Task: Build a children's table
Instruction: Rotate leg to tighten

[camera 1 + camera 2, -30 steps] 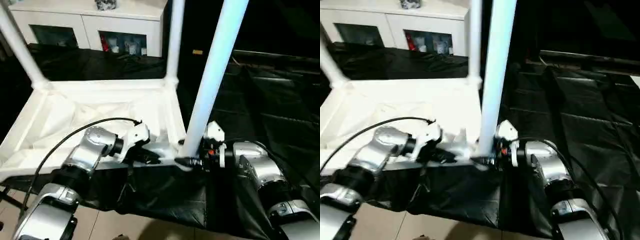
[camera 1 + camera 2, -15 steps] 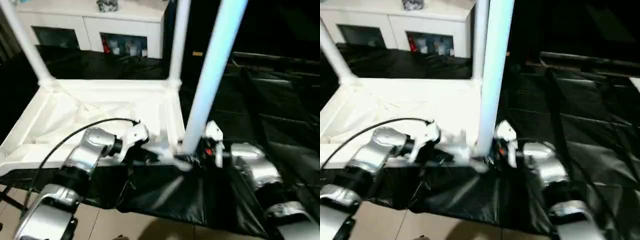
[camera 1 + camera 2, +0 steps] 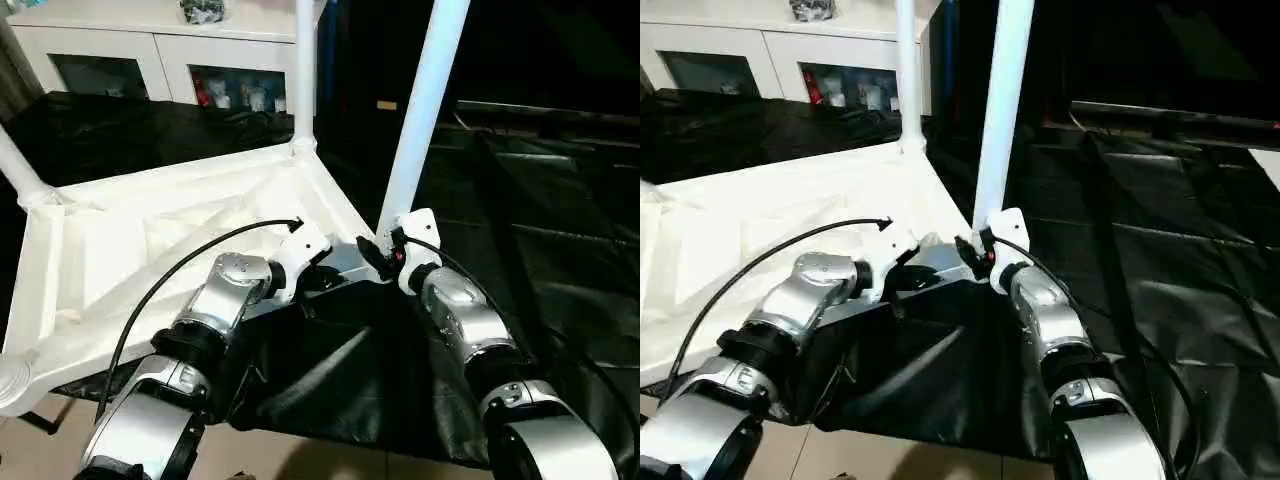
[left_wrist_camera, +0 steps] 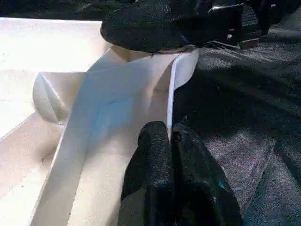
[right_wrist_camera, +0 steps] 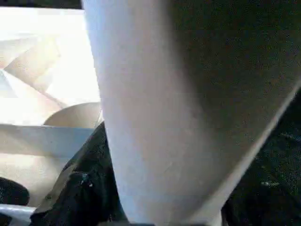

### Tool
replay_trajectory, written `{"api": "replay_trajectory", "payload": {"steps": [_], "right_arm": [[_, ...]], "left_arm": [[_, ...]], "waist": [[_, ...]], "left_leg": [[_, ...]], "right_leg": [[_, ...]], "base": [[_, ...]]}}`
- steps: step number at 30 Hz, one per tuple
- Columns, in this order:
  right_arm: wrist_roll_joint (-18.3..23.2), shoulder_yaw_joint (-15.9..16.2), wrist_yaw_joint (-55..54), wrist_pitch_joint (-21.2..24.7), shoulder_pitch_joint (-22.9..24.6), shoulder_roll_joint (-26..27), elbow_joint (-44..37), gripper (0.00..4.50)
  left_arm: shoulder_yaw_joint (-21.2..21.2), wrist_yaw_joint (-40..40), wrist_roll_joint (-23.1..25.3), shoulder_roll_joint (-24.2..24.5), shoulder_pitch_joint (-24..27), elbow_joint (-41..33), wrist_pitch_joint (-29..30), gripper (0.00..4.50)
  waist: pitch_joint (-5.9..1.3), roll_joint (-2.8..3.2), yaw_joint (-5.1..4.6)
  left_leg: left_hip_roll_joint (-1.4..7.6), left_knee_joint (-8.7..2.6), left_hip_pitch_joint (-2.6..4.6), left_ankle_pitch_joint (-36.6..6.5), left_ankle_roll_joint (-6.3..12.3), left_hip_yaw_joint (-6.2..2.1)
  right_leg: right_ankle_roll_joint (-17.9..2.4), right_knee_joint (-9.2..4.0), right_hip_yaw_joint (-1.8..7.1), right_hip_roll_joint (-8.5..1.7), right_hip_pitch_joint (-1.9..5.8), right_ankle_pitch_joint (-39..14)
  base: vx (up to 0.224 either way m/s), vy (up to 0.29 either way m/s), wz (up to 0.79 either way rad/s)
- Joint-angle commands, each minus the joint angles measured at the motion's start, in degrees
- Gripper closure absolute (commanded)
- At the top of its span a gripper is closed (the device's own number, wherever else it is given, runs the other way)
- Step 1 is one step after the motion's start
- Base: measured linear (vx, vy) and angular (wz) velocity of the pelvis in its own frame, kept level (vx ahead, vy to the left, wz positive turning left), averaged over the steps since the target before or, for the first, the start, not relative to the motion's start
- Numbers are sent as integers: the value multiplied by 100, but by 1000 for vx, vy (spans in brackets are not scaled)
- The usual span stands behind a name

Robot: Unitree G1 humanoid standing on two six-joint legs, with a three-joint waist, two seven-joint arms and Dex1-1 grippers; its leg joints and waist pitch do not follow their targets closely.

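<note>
Tabletop (image 3: 150, 240) now swung round; no readable writing.

Three legs (image 3: 425, 110) stand upright in the upturned tabletop's (image 3: 150, 240) corners.

White cabinet (image 3: 170, 40) behind, black sheeting (image 3: 560, 250) over the work table.

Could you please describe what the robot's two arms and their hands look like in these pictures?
Both are rounded, jointed silver metal forearms with black bands at the joints and white wrist housings. The left hand and right hand have black fingers. A thin black cable loops over the left arm; the right wrist shows a small red mark.
</note>
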Motion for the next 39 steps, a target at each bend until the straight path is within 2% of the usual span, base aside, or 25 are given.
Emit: {"api": "replay_trajectory", "payload": {"steps": [1,4,6,8,10,12,14,16,23,28,36,37,39], "right_arm": [[1,391,535,129,167,533,228,124],[7,465,780,6,189,429,145,83],[50,487,968,14,203,389,104,83],[150,694,2042,-50,334,136,-130,83],[203,744,2471,-43,380,19,-235,83],[264,813,2927,-10,420,-130,-354,83],[302,896,3377,49,451,-295,-452,83],[323,945,3633,90,465,-403,-514,83],[380,1214,5102,460,520,-928,-843,136],[365,1295,5320,552,543,-986,-902,172],[418,1240,5311,690,571,-898,-987,194],[411,1207,5167,692,587,-854,-982,194],[402,1163,4983,692,605,-800,-965,194]], "left_arm": [[-14,343,-71,-279,-70,45,-122,450],[-28,121,-99,-192,-18,-35,-169,450],[-43,37,-105,-147,-1,-63,-170,450],[-94,-436,-182,49,75,-172,-231,450],[-118,-677,-229,138,108,-227,-239,450],[-144,-936,-275,233,138,-282,-250,450],[-163,-1194,-323,326,162,-330,-246,450],[-181,-1339,-341,389,174,-355,-252,450],[-288,-2101,-390,826,225,-470,-213,450],[-250,-2248,-410,904,223,-488,-184,450],[-241,-2229,-447,931,246,-544,-141,450],[-202,-2056,-420,879,237,-518,-130,450],[-154,-1856,-389,811,219,-481,-110,450]], "waist": [[-251,-39,4],[-258,-37,-4],[-266,-40,-7],[-275,-50,3],[-276,-53,5],[-265,-47,15],[-253,-44,25],[-256,-42,28],[-264,-49,75],[-262,-51,152],[-271,-50,158],[-274,-36,157],[-266,-48,157]], "left_leg": [[125,-338,-12,-1044,250,-13],[132,-340,-6,-1100,225,-15],[133,-333,-14,-998,250,-16],[129,-309,-39,-897,391,-10],[131,-298,-44,-809,465,-7],[137,-297,-42,-816,504,0],[153,-308,-19,-952,456,5],[164,-308,-20,-972,433,5],[166,-287,-17,-857,523,11],[180,-301,14,-921,427,9],[169,-297,0,-856,389,2],[170,-296,2,-851,384,1],[170,-300,4,-888,372,3]], "right_leg": [[-1163,-449,255,-378,243,-786],[-1169,-445,260,-375,242,-771],[-1199,-423,260,-376,255,-581],[-1257,-395,254,-370,286,-303],[-1322,-377,246,-368,286,-128],[-1362,-382,234,-364,285,-168],[-1362,-412,230,-371,270,-478],[-1386,-403,234,-369,267,-522],[-1473,-378,229,-366,262,-327],[-1470,-379,238,-379,248,-460],[-1460,-360,230,-377,261,-309],[-1470,-357,230,-379,259,-281],[-1464,-366,230,-378,258,-327]], "base": [[0,0,0],[0,0,0],[0,0,0],[0,0,0],[0,0,0],[0,0,0],[0,0,0],[0,0,0],[0,0,0],[0,0,0],[0,0,0],[0,0,0],[0,0,0]]}}
